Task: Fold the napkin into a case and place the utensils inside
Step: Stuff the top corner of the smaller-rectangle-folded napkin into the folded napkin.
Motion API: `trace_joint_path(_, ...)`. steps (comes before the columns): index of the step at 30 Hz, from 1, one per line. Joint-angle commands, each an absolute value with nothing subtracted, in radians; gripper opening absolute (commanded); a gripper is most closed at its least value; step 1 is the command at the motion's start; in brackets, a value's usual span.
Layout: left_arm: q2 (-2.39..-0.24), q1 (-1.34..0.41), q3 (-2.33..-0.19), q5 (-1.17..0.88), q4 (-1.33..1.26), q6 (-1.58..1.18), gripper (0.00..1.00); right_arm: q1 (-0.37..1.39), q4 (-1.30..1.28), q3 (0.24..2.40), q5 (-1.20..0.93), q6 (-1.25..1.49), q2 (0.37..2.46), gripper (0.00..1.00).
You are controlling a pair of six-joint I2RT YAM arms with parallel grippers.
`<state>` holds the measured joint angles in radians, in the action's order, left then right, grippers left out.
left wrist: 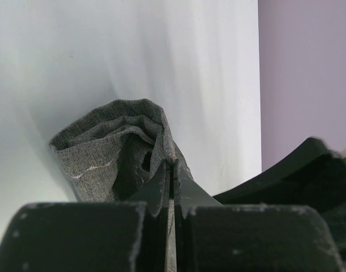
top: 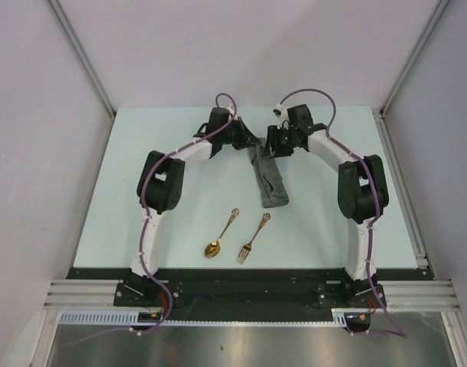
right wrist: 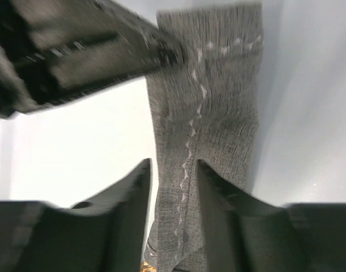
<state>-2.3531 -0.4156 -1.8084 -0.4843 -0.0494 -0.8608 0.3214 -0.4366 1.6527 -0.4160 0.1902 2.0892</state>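
Wrist views only: left claw [left wrist: 171,165] tight on napkin [left wrist: 107,141], right claw [right wrist: 173,164] half-open astride.

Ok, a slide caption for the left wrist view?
Left claw pinched shut on the dark grey napkin, which bunches up in folds just beyond it.

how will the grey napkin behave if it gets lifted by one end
Probably floppy: where the left gripper pinches the napkin, it bunches into soft folds instead of holding shape. Likely light and not slippery, being thin matte woven cloth. Lifted by one end, it may sag and unfold.
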Motion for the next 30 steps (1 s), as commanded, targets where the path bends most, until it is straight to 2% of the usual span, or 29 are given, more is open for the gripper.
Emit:
trace_joint_path(1, -2.35, -0.408, -1.793, -0.511, -0.107, -0.879, 0.0, 0.318, -0.396, 1.764, -0.405, 0.183, 2.058, 0.49)
trace_joint_path(3, -2.349, -0.408, -1.792, -0.512, -0.109, -0.879, 0.0, 0.319, -0.429, 1.808, -0.397, 0.167, 2.109, 0.53)
trace_joint_path(8, -2.344, -0.408, -1.793, -0.514, -0.109, -0.877, 0.0, 0.322, -0.449, 1.903, -0.416, 0.155, 2.19, 0.54)
trace_joint_path(17, -2.341, -0.408, -1.781, -0.52, -0.127, -0.896, 0.0, 0.339, -0.414, 1.904, -0.426, 0.141, 2.23, 0.48)
trace_joint_path(27, -2.344, -0.408, -1.755, -0.535, -0.184, -0.971, 0.0, 0.367, -0.399, 1.872, -0.388, 0.129, 2.233, 0.47)
trace_joint_path(30, -2.347, -0.408, -1.755, -0.541, -0.193, -0.982, 0.0, 0.367, -0.388, 1.85, -0.371, 0.132, 2.226, 0.35)
